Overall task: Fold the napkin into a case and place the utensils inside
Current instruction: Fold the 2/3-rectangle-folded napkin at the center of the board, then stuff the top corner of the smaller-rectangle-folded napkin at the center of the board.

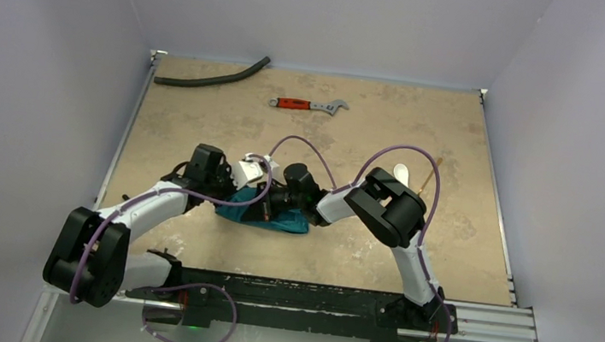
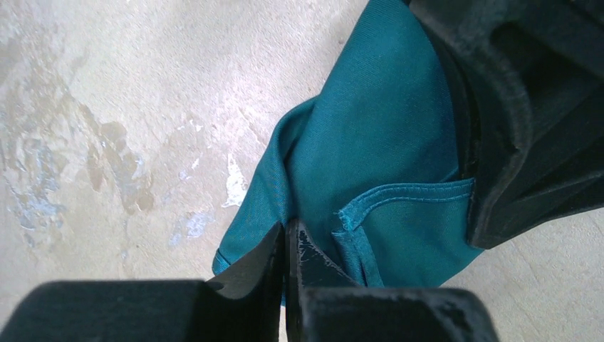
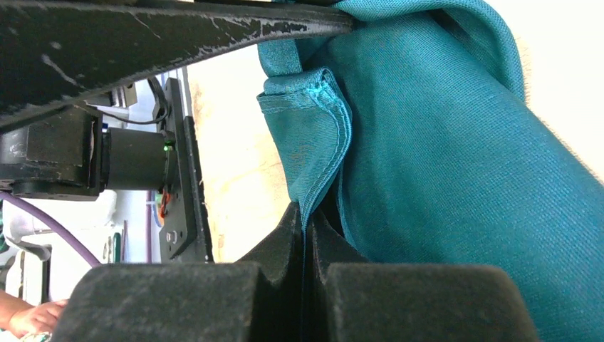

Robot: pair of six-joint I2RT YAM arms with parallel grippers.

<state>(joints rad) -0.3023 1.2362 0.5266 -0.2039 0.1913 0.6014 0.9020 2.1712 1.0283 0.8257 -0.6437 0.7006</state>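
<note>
The teal napkin (image 1: 270, 217) lies bunched at the table's middle, between the two arms. My left gripper (image 2: 287, 229) is shut on the napkin (image 2: 370, 142) at its lower left edge, beside a hemmed corner. My right gripper (image 3: 304, 215) is shut on a hemmed fold of the napkin (image 3: 441, 164), which hangs lifted in front of it. In the top view both grippers meet over the cloth, the left gripper (image 1: 254, 200) next to the right gripper (image 1: 282, 203). The utensils, a white spoon (image 1: 400, 174) and a tan wooden stick (image 1: 429, 175), lie behind the right arm, partly hidden.
A red-handled wrench (image 1: 307, 104) lies at the back middle of the table. A black hose (image 1: 210, 80) lies at the back left. The right gripper's black body (image 2: 513, 107) fills the upper right of the left wrist view.
</note>
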